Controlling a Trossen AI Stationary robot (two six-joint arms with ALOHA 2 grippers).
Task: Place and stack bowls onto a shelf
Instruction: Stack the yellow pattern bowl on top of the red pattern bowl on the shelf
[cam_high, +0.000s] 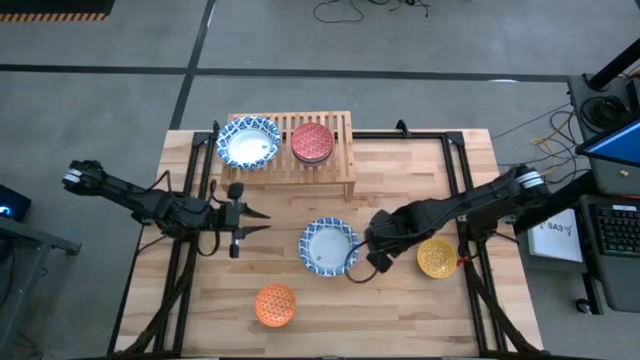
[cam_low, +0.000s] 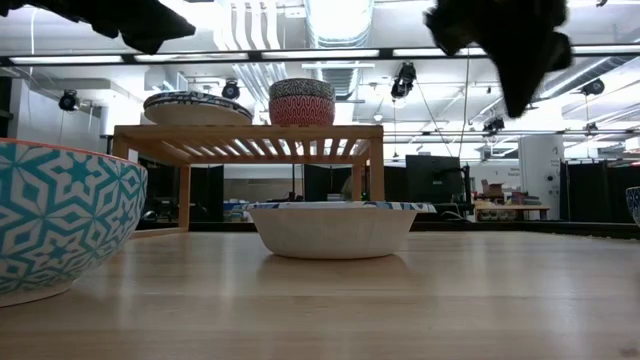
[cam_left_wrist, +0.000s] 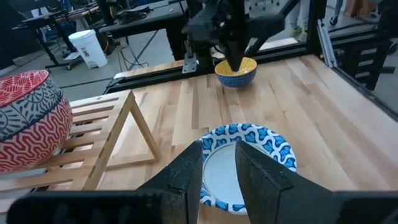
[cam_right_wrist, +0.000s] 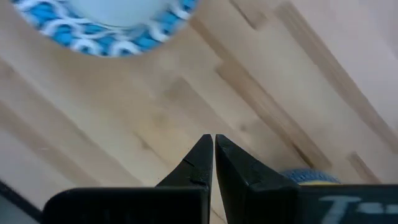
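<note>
Orange bowl (cam_low: 55, 215) nearest the low camera, at the counter's (cam_high: 420, 310) front edge, teal star pattern outside; from above it sits alone, left of centre. Behind it, mid-counter, a wide blue bowl (cam_high: 328, 247), white inside, nothing in it. Yellow bowl (cam_high: 437, 257) to its right, near the right-hand frame rail.

Shelf (cam_high: 345, 150) at the back of the counter: another wide blue bowl (cam_high: 248, 143) on its left end, two stacked red bowls (cam_high: 311, 142) just beside it, apart. Right end of the slats bare.

Right gripper (cam_high: 371, 255) hangs over the gap between mid-counter blue bowl and yellow bowl, fingers together, holding nothing. Its arm crosses above the yellow bowl's back side.

Left gripper (cam_high: 262, 221) well left of the mid-counter bowl, pointing toward it, fingers a narrow gap apart, empty.

Cables, a keyboard (cam_high: 616, 235) and black stands off the counter's right side.
</note>
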